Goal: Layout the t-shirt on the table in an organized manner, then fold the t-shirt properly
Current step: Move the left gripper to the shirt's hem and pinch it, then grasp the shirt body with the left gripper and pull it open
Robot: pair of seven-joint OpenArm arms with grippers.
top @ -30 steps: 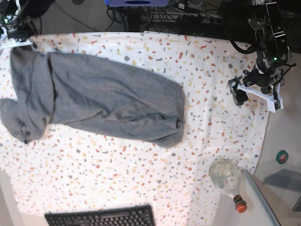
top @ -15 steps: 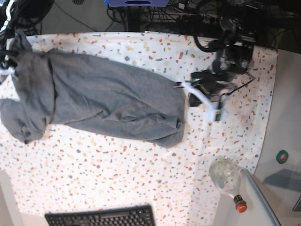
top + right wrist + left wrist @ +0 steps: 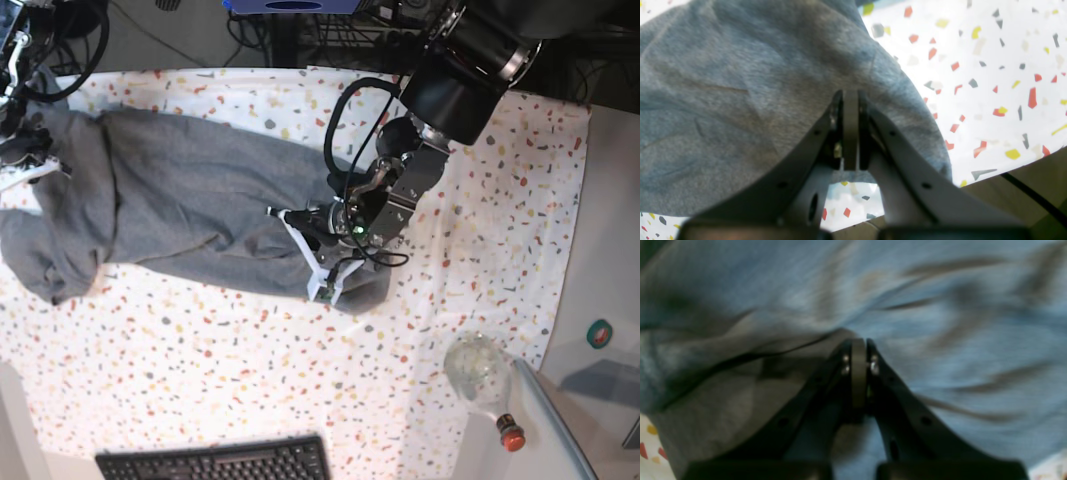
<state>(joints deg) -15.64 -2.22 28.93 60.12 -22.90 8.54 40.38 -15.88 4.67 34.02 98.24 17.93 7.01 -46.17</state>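
Right now my left gripper is down over the near end of the t-shirt, jaws pressed fully together, and in the blurred left wrist view I can't tell whether any cloth is pinched between them. Over at the far corner, my right gripper is closed tight too, its tips well above the grey fabric. Meanwhile the t-shirt lies rumpled and stretched across the speckled table, not flat.
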